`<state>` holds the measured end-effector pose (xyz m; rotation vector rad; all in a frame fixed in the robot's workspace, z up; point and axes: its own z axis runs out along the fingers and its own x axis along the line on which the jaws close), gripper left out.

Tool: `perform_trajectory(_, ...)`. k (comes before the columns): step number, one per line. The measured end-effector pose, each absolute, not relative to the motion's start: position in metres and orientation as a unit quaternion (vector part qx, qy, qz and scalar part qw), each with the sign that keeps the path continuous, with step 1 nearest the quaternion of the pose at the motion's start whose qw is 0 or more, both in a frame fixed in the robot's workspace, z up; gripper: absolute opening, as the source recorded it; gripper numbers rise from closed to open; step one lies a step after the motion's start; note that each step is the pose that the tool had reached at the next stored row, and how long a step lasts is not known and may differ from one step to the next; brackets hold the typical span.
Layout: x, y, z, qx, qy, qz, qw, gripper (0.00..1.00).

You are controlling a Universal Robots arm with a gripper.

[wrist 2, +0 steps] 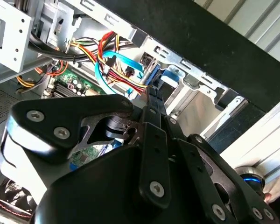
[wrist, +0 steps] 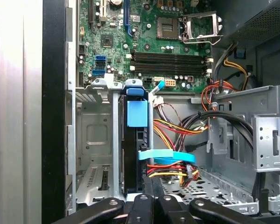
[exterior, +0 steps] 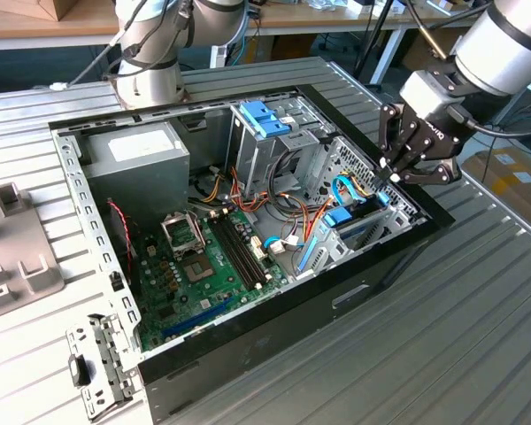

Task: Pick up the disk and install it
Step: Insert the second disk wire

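Observation:
The disk (wrist: 133, 158) stands on edge in a narrow metal bay at the front corner of the open computer case (exterior: 248, 354). Its light-blue carrier shows only at its two ends. In the exterior view the disk (exterior: 354, 220) sits low in the bay on that view's right. My gripper (exterior: 388, 177) hovers just above the bay. Its black fingers are shut together in both wrist views, with nothing visible between them. The fingertips (wrist 2: 149, 91) point down at the bay, close to the disk's edge (wrist 2: 170, 77). My gripper (wrist: 153, 198) is right over the disk's near end.
A light-blue flat cable (wrist: 165, 156) and red-yellow wires (wrist: 177, 128) lie beside the bay. The grey power-supply box (exterior: 137, 155), green motherboard (exterior: 203, 261) and a drive cage with a blue latch (exterior: 265, 119) fill the case. Another arm's base (exterior: 150, 75) stands behind it.

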<state>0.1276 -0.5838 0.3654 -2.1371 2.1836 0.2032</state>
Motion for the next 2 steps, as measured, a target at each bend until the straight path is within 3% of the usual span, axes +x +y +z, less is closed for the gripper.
perform_trajectory(2,0.1276,-0.5838,0.3654,-0.697,0.713,0.066,0.040,0.11)
